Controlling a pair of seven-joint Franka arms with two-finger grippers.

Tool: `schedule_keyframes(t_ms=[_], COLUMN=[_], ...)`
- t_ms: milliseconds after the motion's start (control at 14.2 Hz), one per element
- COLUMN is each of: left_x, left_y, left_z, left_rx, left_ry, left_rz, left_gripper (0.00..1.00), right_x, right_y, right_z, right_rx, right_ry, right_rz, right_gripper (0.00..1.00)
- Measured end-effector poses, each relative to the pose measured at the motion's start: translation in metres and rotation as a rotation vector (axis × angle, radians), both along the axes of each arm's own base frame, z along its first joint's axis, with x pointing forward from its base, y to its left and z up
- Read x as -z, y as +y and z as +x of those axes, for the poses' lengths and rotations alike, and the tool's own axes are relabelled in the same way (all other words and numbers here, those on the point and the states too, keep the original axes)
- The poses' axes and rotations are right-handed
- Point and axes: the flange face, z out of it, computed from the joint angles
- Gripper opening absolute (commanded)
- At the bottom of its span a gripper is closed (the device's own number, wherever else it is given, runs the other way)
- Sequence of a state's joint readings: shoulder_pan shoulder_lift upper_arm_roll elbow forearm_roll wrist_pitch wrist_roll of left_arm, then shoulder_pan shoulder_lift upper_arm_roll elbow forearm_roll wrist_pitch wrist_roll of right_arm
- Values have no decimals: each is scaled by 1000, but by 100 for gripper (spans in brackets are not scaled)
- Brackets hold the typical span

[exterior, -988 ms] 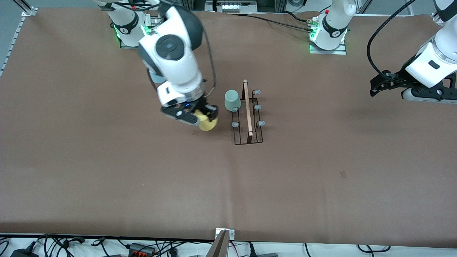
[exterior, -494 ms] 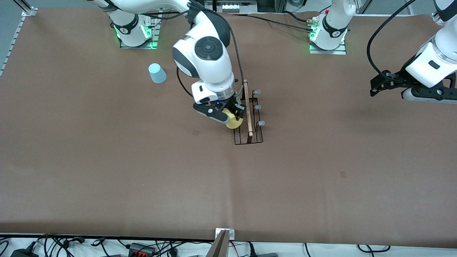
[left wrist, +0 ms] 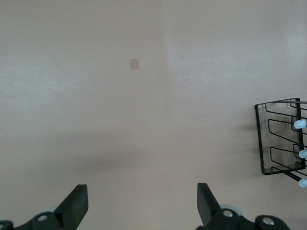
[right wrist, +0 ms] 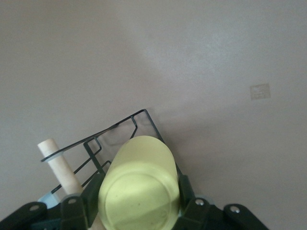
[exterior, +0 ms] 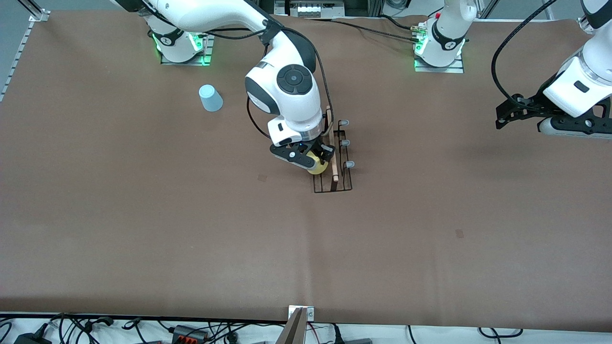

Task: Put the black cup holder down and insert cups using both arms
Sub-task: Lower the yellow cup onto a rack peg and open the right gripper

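My right gripper (exterior: 316,160) is clamped on the yellow cup (exterior: 317,165), base toward the wrist camera and mouth down, so it can drop over a peg. I hold it over the row of the black cup holder (exterior: 333,168) on the right arm's side of the wooden rod handle (exterior: 333,157), at the end nearer the front camera. The holder stands mid-tabletop (exterior: 143,215), within reach of both arms. The light blue cup (exterior: 210,98) waits upside down near my right base. My left gripper (left wrist: 141,206) hangs spread and empty over bare tabletop at the left arm's end, clear of the work.
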State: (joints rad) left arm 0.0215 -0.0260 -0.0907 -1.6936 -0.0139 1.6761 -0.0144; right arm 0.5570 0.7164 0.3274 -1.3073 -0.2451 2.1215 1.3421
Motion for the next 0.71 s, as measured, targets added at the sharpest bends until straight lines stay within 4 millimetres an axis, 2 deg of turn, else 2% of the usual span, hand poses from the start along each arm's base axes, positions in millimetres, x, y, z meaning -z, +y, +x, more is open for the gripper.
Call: schedule_keyframes(t_ms=[71,141,212,423,564,635,705], left_x=[0,0,0,0,0,0,0], left_y=[0,0,0,0,0,0,0], left_z=[0,0,0,0,0,0,0], left_rx=[0,0,0,0,0,0,0], left_ry=[0,0,0,0,0,0,0], left_rz=[0,0,0,0,0,0,0], left_gripper=[100,100,100,100,100,100,100], right_x=[3,5,6,5,-3,-13,-28], right_y=[0,-1,-3,-7,-14,-27,-50], right_z=[0,2,3,9,18,27,39], right_rx=[0,2,5,13,18,7,-11], right_ry=[2,3,2,-7,-24,-35,-43], right_rz=[-4,-7,-10,-12,-10,-19,-36], right_gripper=[91,93,100,100,100,100,100])
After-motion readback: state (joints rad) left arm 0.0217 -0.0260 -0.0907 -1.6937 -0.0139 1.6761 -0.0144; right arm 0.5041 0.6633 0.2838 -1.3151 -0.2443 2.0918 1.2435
